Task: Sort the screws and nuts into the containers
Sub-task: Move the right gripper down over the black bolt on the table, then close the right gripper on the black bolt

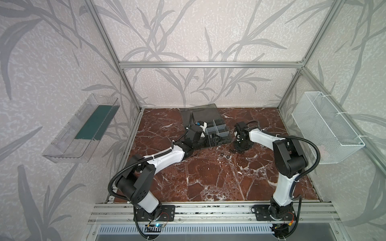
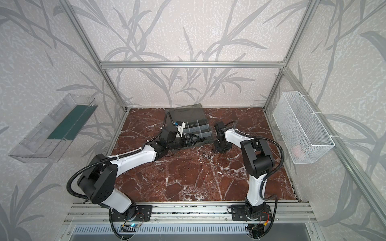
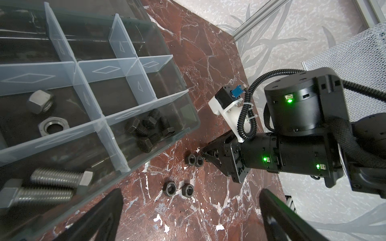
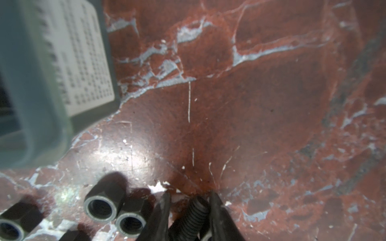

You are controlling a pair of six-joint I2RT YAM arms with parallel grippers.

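While your right fingers (image 4: pixel 161 215) stood low over the counter (image 4: pixel 261 108), just off the front right corner of the organizer case (image 4: pixel 37 108), a black screw (image 4: pixel 194 215) lay lengthwise between them, its threaded shank reaching toward their tips. One finger flanked the shank closely on each side. From the right wrist view you could not tell whether they pinched it or only bracketed it.

Two black hex nuts (image 4: pixel 100 205) touched each other on the counter just beside those fingers, on the side toward the case. A third nut (image 4: pixel 10 223) sat farther along the case's front wall.

Your left fingers (image 3: pixel 104 215) were spread wide and held nothing, hanging above the case's front wall. Another pair of black nuts (image 3: pixel 177 188) lay apart from the case wall, on the bare counter near their tips.

Inside the case, several black screws (image 3: pixel 149 129) were heaped in the corner compartment nearest your right fingers. Two silver bolts (image 3: pixel 52 183) lay in the next compartment along the front wall. Two silver hex nuts (image 3: pixel 39 102) sat in the compartment behind the divider from those bolts.
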